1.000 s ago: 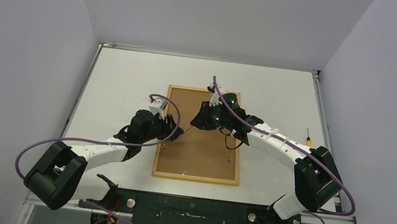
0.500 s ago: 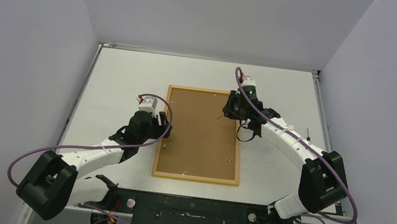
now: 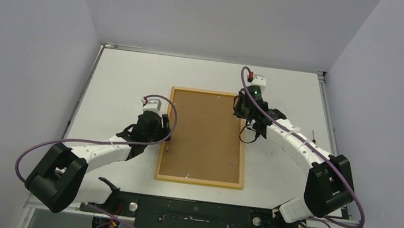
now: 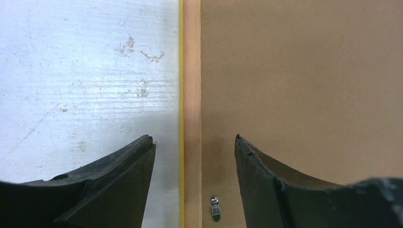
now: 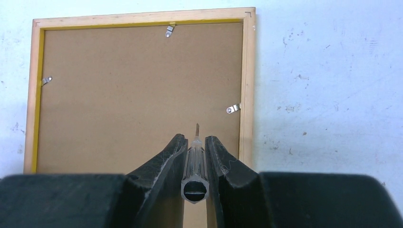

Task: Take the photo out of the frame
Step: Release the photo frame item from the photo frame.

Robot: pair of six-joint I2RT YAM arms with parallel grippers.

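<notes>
Since the frame [image 3: 204, 137] lay face-down on the bench [image 3: 122, 81] with its brown backing up, the photo was hidden underneath and not in view. The backing looked seated in the rim. The step in hand was judged to be freeing the metal tabs, so the task was at an early stage.

The right claw [image 5: 195, 137] was clamped on a screwdriver [image 5: 195, 161], tip pointing forward over the backing, near the right-rim tab [image 5: 233, 109]. Other tabs showed at the far rim [image 5: 169, 31] and left rim [image 5: 46, 80]. Whether any had been swung clear could not be told.

The left claw [image 4: 195, 138] was spread wide and empty, straddling the left wood rim [image 4: 192, 95], one finger over the bench, one over the backing, with a tab [image 4: 215, 208] just beside it. Contact with the rim could not be told.

The next move probably called for the screwdriver tip to reach a tab and turn it off the backing. The left claw could steady the frame against sliding.
</notes>
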